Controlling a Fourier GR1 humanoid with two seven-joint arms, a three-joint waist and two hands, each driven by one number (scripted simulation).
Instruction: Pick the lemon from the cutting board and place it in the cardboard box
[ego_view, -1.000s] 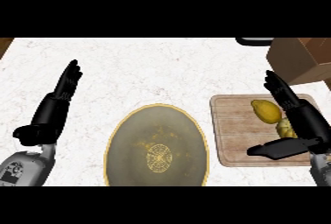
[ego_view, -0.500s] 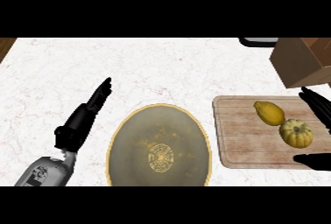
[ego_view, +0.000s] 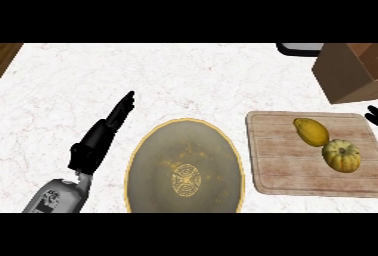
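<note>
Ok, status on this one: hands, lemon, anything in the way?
Left robot hand open, beside plate. Right robot hand barely visible. Lemon on cutting board, touching small pumpkin.

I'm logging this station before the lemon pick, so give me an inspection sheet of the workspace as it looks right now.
Surface: white marbled counter, with a brown strip at the top left edge.
Job's things: lemon lies on the cutting board, touching a small yellow squash beside it; cardboard box stands at the top right, behind the board.
Clutter: large round plate left of the board.
Hands: left hand open, fingers straight, left of the plate; right hand shows only fingertips at the right edge, so I cannot tell its state.
Cables: nothing seen.
Surroundings: a dark object at the top edge, left of the box, too cropped to identify.
</note>
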